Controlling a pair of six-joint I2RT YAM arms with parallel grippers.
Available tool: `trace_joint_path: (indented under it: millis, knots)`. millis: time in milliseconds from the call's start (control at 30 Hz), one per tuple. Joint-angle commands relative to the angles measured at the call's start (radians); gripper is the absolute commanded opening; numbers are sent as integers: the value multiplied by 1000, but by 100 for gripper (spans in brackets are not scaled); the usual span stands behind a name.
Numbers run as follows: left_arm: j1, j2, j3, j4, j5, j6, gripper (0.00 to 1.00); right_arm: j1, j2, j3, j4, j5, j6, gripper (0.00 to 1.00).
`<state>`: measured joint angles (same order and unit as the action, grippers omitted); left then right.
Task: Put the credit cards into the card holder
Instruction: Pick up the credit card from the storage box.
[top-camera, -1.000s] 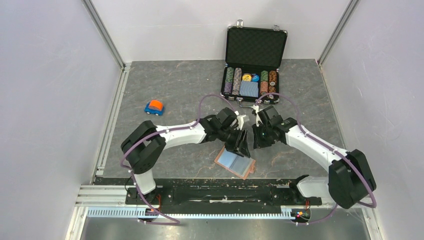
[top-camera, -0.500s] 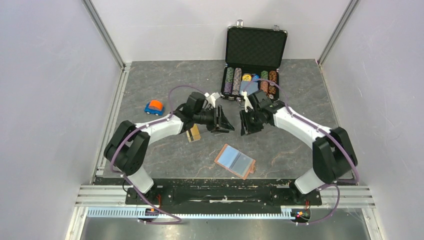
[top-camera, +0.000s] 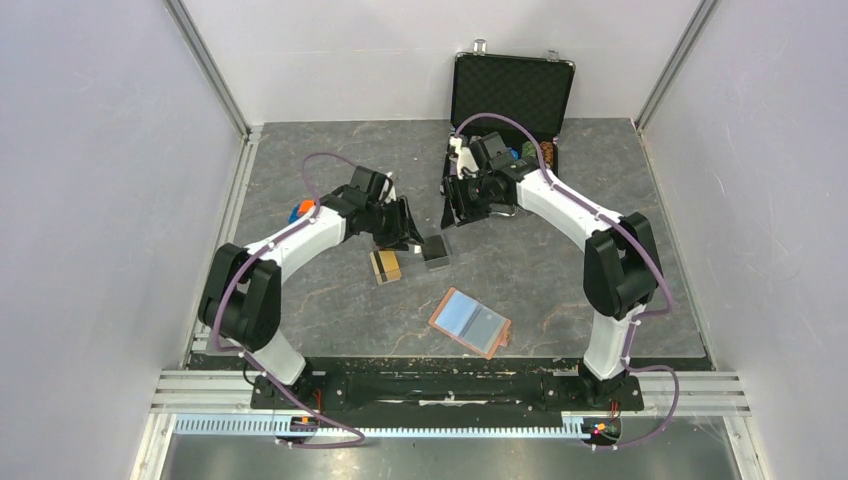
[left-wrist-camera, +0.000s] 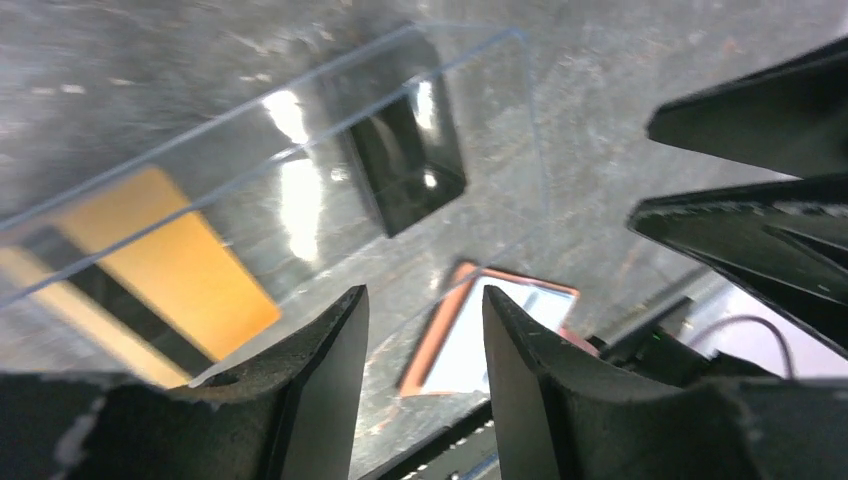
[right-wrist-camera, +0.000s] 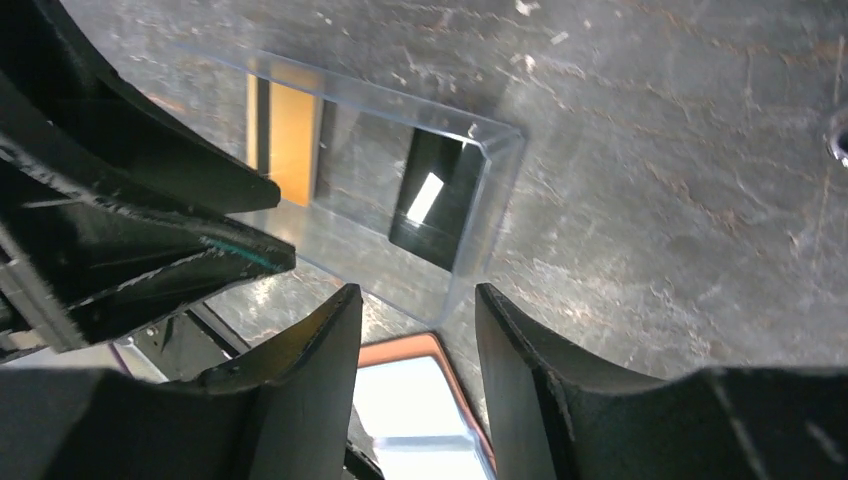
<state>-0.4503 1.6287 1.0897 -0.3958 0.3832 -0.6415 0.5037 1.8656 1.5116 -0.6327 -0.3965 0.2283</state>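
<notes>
We judge the task barely begun. The card holder (top-camera: 470, 322) lies open near the middle, blue side up, with no card showing in it. The gold card (top-camera: 385, 266) and black card (top-camera: 435, 250) lie just beyond it, in or under a clear box (right-wrist-camera: 370, 160); we cannot tell which. That box may hinder picking. The left gripper (left-wrist-camera: 425, 330) and right gripper (right-wrist-camera: 418, 330) hang spread, empty. A chip case (top-camera: 512, 95) stands far back, a toy car (top-camera: 300, 210) left.
</notes>
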Motion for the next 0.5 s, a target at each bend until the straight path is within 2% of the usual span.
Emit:
trace_joint_path:
  millis: [0,167,333,467]
  knots:
    - [16,-17,100,-226,-211,160,53,25,46,97,-12,-97,-24,49]
    - [34,-29,146,-336,-319,222,52,75,114,122,18,-177,-6,49]
    - [50,-14,145,-377,-308,247,52,122,177,136,61,-232,25,50]
    - [59,-25,121,-391,-332,249,46,150,230,160,84,-252,41,51]
